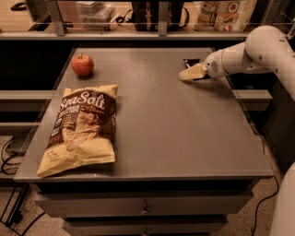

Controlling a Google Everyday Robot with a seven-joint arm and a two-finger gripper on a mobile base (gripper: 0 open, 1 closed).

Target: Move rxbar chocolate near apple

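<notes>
The rxbar chocolate [191, 61] is a small flat black bar lying near the table's far right edge. It is partly hidden behind the gripper. My gripper [188, 74] comes in from the right on a white arm [258, 48]. It hangs low over the table, just in front of the bar, with its cream tips pointing left. The red apple [82, 65] stands upright at the far left corner of the table, far from the bar and the gripper.
A large yellow-and-brown "Sea Salt" chip bag [80, 126] lies flat on the left front part of the grey table [175, 133]. A shelf with bags and other items [221, 14] runs behind the table. Drawers sit below the front edge.
</notes>
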